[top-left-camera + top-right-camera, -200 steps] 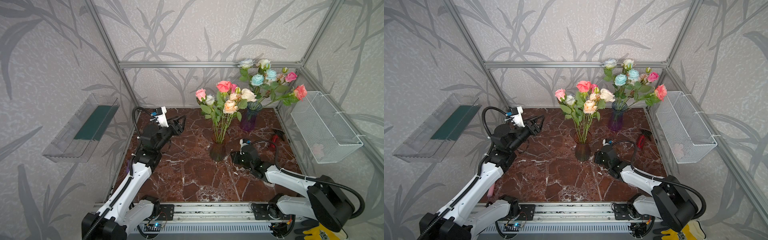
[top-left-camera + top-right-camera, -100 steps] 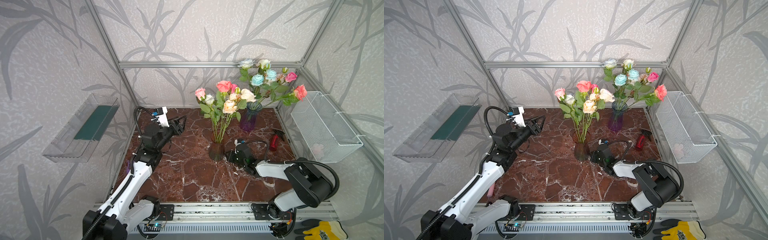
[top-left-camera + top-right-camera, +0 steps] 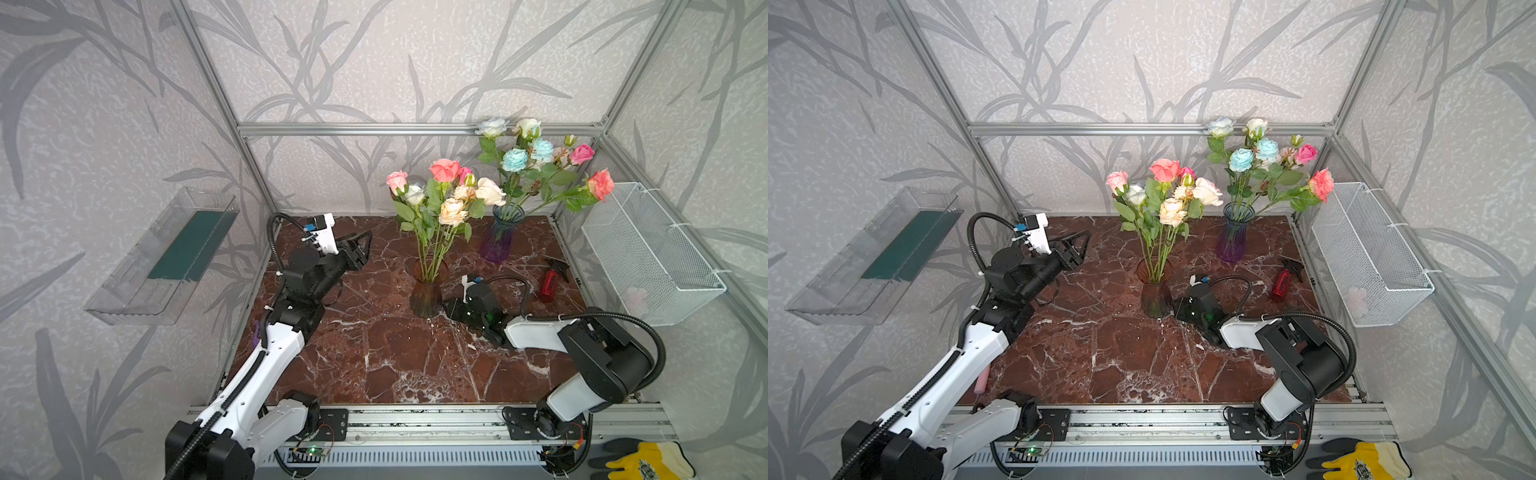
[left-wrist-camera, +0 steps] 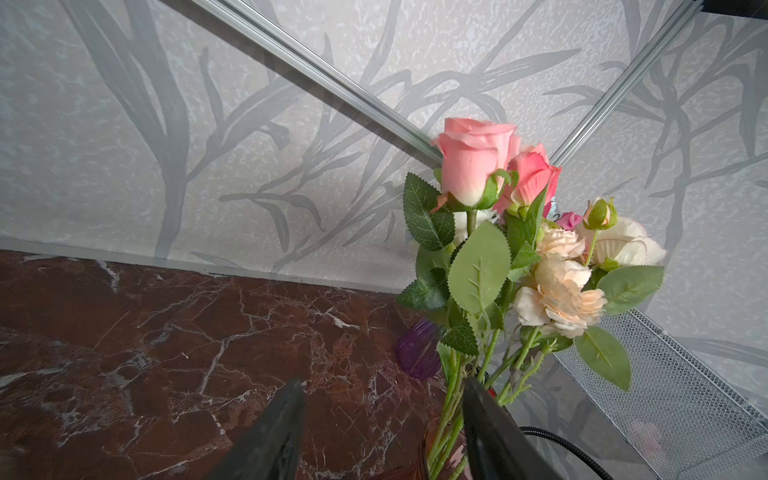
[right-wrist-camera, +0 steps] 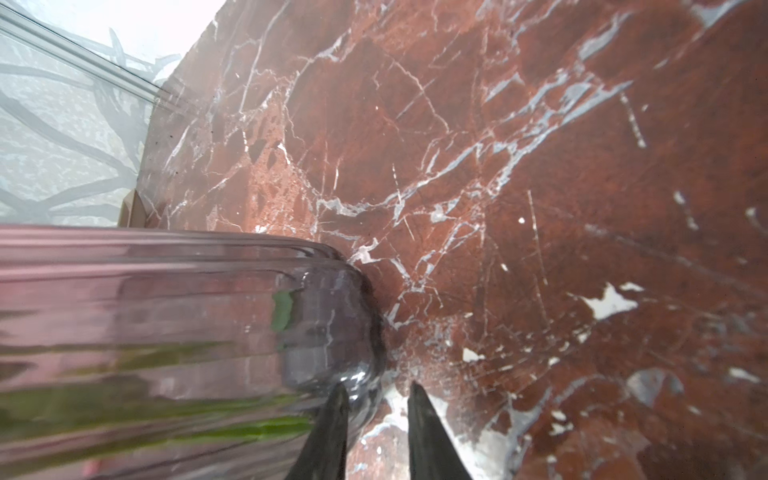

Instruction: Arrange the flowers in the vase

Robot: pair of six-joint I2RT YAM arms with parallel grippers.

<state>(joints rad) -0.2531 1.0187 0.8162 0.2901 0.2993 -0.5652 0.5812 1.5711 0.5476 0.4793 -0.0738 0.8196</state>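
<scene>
Both tools empty, left tool (image 4: 382, 384) wide apart, right tool (image 5: 379, 388) barely parted (beside brown vase (image 3: 426, 295) of roses (image 3: 453, 210)), glove (image 3: 648, 459) emblem unreadable

Marble table (image 3: 374, 357): brown vase (image 3: 426, 297), purple vase (image 3: 498, 243), red bottle (image 3: 547, 284).

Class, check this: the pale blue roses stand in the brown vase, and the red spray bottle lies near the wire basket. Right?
No. The pale blue roses stand in the purple vase, not the brown vase, as both top views show. The red spray bottle does lie near the wire basket.
</scene>
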